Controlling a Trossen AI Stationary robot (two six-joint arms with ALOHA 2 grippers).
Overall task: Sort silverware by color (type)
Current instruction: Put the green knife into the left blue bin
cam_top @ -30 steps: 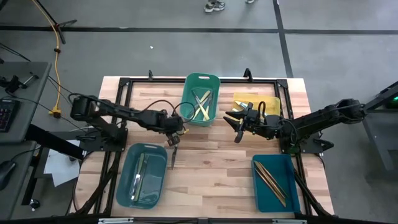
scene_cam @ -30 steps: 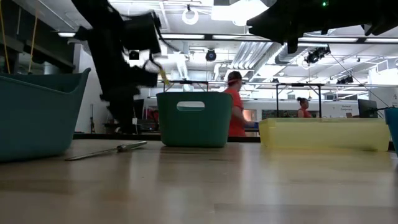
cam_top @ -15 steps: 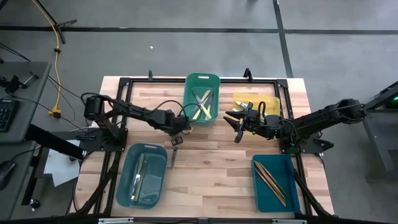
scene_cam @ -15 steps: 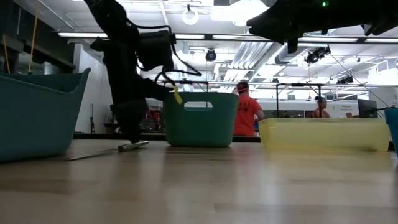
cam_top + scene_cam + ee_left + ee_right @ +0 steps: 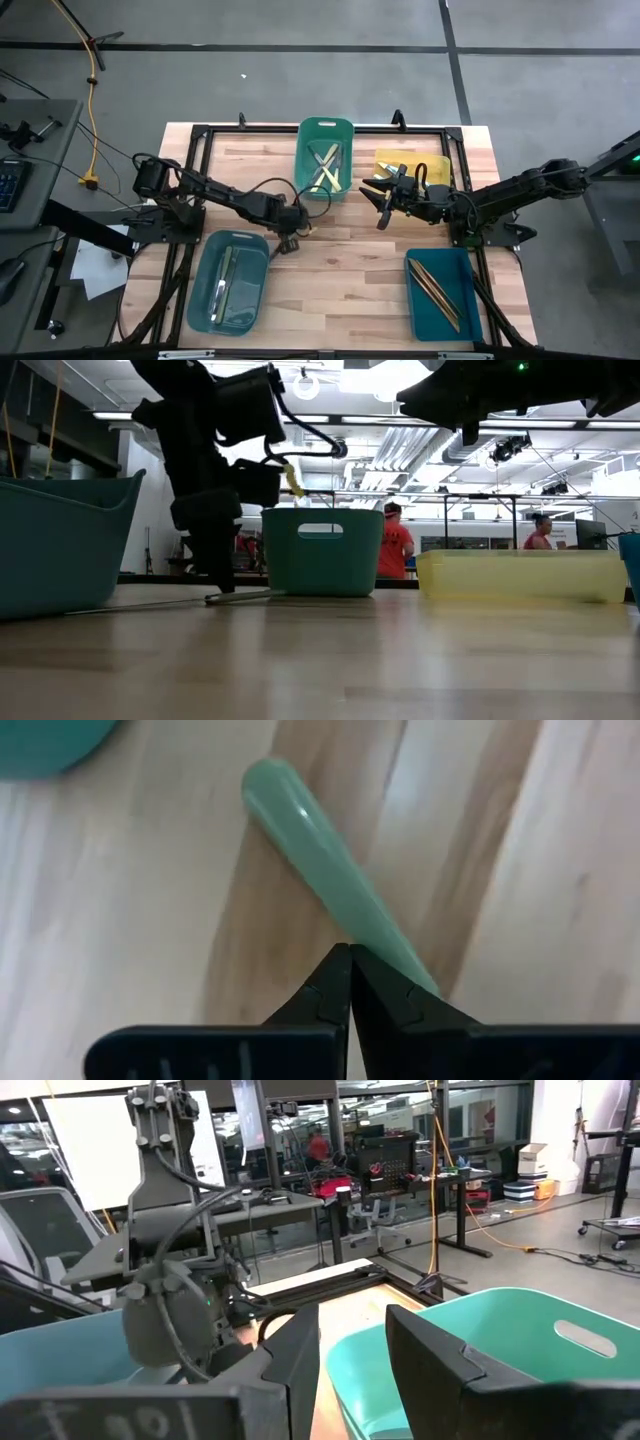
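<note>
The left pincer (image 5: 291,226) sits low over the wooden desk (image 5: 340,270), its fingers pressed together with nothing between them, tips right over the pale green rounded handle of a utensil (image 5: 330,890) that lies flat on the boards just beside the teal plastic bin (image 5: 230,282). The green plastic bin (image 5: 325,160) stands just beyond this pincer. The right pincer (image 5: 380,207) hangs well apart, next to the yellow bin (image 5: 412,165), fingers spread and holding nothing.

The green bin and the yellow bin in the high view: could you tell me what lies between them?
Bare wooden table between the green bin and the yellow bin; the high view shows that, with the right gripper hovering just beside the gap.
</note>
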